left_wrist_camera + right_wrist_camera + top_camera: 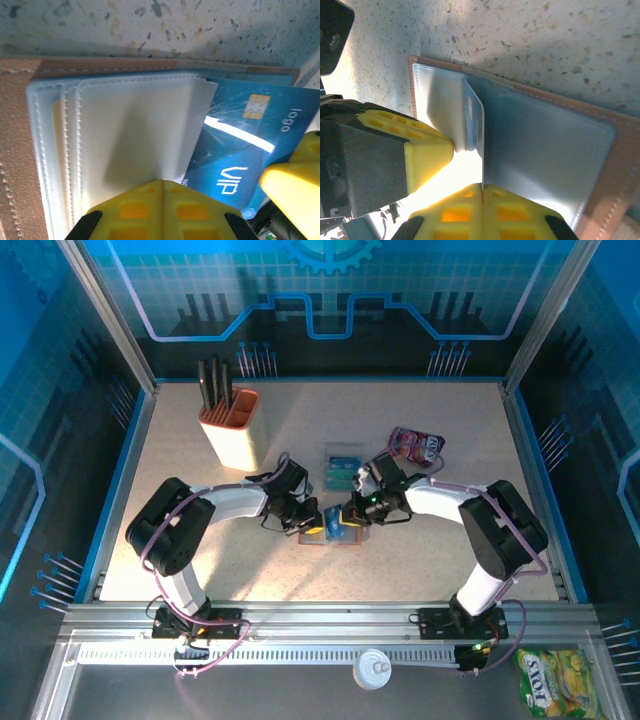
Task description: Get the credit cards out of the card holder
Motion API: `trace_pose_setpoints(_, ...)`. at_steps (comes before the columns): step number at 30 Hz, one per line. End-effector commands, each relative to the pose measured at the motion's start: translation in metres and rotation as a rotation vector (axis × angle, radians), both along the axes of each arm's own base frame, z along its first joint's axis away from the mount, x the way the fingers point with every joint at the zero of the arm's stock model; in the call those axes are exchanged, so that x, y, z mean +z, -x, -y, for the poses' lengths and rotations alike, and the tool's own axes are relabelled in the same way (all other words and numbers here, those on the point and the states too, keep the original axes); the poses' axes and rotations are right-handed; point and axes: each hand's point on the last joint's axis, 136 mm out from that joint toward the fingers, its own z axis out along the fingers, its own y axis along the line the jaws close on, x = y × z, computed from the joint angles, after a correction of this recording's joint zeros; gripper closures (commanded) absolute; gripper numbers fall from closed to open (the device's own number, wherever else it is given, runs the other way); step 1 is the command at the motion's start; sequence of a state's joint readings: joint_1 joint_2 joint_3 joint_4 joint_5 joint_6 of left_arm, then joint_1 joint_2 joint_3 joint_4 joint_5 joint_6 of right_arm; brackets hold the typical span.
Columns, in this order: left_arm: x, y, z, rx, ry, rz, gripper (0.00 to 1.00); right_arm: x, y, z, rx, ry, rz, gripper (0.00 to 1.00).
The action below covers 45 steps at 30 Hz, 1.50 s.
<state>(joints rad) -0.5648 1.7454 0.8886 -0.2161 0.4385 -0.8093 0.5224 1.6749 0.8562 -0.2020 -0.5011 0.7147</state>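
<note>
The brown card holder (330, 537) lies open on the table between my two grippers. Its pale inner pockets (125, 130) face up, ringed by a brown leather rim (615, 165). A blue credit card (240, 145) with a chip and "VIP" print sticks partway out of a pocket. My right gripper (482, 186) is shut on that card's edge (476, 122), and its yellow finger (292, 180) shows at the card's corner. My left gripper (163, 182) is shut, its tip pressing on the pockets (440, 145). Further teal credit cards (343, 468) lie in a clear tray behind the holder.
An orange-and-cream knife block (230, 430) stands at the back left. A purple snack pouch (415, 445) lies at the back right, close to my right arm. A yellow-green snack bag (555, 680) and a white lid (375, 668) rest beyond the table's near edge.
</note>
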Motion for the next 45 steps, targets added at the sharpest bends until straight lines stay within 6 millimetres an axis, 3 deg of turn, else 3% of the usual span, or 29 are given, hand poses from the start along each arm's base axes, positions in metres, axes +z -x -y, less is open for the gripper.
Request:
trace_pose_setpoints(1,-0.003,0.006,-0.008,-0.002,-0.029,-0.011,0.98,0.005,0.002,0.013,0.002,0.043,0.006,0.97)
trace_pose_setpoints(6,0.000,0.006,-0.008,0.001,-0.023,-0.007,0.98,0.016,0.002,0.020,0.006,0.069,0.045,0.98)
trace_pose_setpoints(8,0.002,0.005,-0.007,0.001,-0.020,-0.001,0.98,0.032,-0.006,0.017,0.017,0.064,0.089,0.98)
trace_pose_setpoints(15,0.014,-0.004,-0.003,0.012,-0.001,0.024,0.98,0.050,-0.014,0.026,0.130,0.151,0.184,1.00)
trace_pose_setpoints(20,0.020,-0.006,-0.003,0.020,0.007,0.042,0.95,0.060,-0.024,0.037,0.297,0.288,0.322,1.00)
trace_pose_setpoints(28,0.031,-0.010,-0.010,0.051,0.021,0.081,0.92,0.059,-0.049,0.067,0.644,0.570,0.487,1.00)
trace_pose_setpoints(36,0.033,-0.009,-0.016,0.066,0.023,0.087,0.91,0.066,-0.051,0.065,1.022,0.587,0.572,1.00)
trace_pose_setpoints(45,0.033,-0.006,-0.020,0.065,0.021,0.078,0.91,0.079,-0.082,0.052,1.176,0.575,0.583,1.00)
